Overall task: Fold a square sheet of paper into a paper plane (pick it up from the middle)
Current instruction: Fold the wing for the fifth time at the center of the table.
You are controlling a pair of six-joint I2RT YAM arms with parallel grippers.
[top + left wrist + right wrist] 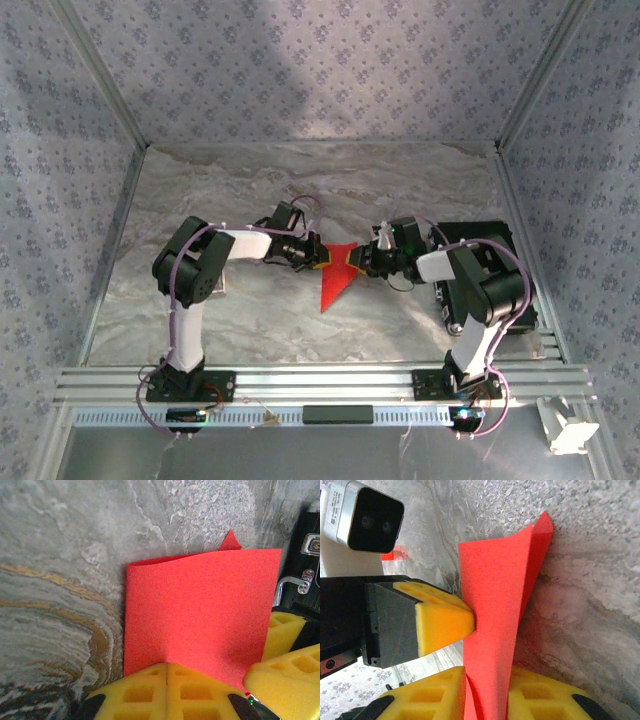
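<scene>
**Left gripper presses on folded red paper mid-table as the right closes around it**

The sheet of paper point(336, 272) is thin, matte, bright red and unmarked. It is folded over on itself, with a soft curved edge along the top in the left wrist view and a small pointed corner poking up behind it. From above it reads as a rough triangle tapering to a point toward the near edge. It sits between the two arms, over the middle of the table point(250, 190), a grey marble-look surface with tan veins.

The left gripper point(166, 672) has chunky yellow fingers with square waffle recesses. They are pressed flat together, and the paper passes behind their tips, which press on its face without clamping it.

The right gripper point(487, 692) has the same yellow waffle fingers. The folded layers run down between them, but it is still closing and not yet gripping the paper. One wedge-shaped left finger point(445, 625) touches the sheet's face just above.

A black case point(490, 265) with a shiny metal latch point(312, 545) lies under the right arm. A small red scrap point(395, 555) lies flat on the table, well apart from the sheet.
</scene>
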